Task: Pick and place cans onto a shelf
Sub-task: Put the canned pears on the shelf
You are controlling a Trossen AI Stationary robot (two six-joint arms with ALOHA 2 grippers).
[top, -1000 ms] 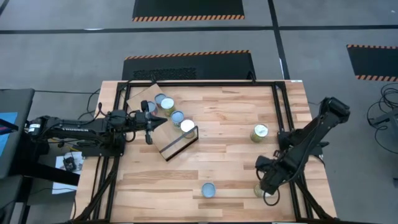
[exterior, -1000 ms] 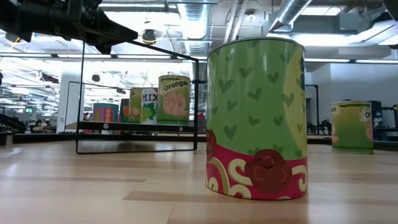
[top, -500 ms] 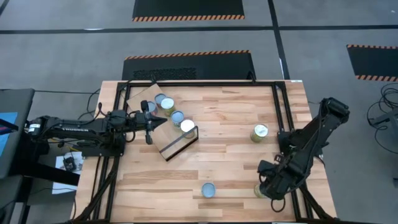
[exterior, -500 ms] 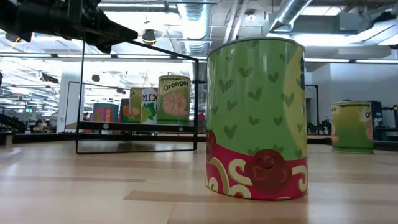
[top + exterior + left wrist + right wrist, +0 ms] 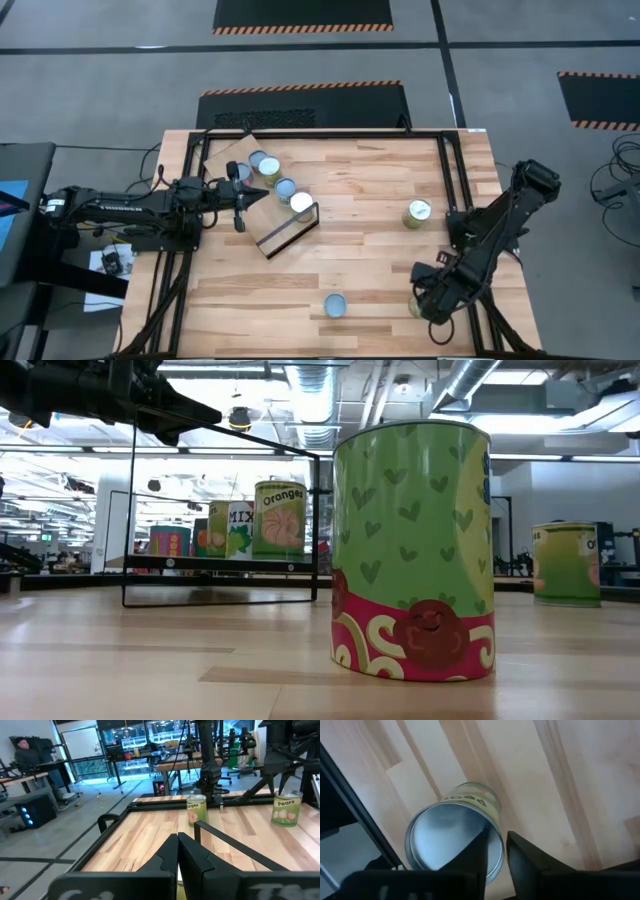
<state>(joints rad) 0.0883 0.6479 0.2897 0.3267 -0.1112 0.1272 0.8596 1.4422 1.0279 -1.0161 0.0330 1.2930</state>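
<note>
Several cans stand in a row on the light plywood shelf (image 5: 283,228), among them one with a bright top (image 5: 300,203); the row also shows in the low view (image 5: 278,516). Three cans stand loose on the table: far right (image 5: 417,212), near middle (image 5: 335,305), and near right (image 5: 415,305). My right gripper (image 5: 428,300) hangs over the near-right can (image 5: 452,837), its fingers a narrow gap apart, one over the silver top and one outside the rim. My left gripper (image 5: 177,851) is shut and empty, hovering by the shelf's left end (image 5: 240,200). My right gripper comes at the near-right can from above, pointing down, its fingers (image 5: 481,851) on either side of the can's rim (image 5: 496,827). Whether they touch the can, I cannot tell. The can stands upright on the table.
A black metal frame (image 5: 447,180) runs around the tabletop, and its right rail passes close to the near-right can. The shelf's black-edged open frame (image 5: 225,520) stands at one end. Bare wood lies between the shelf and the loose cans.
My right gripper has moved a little toward the table's near edge, over the near-right can, and now covers more of it. The cans and my left arm have kept still.
</note>
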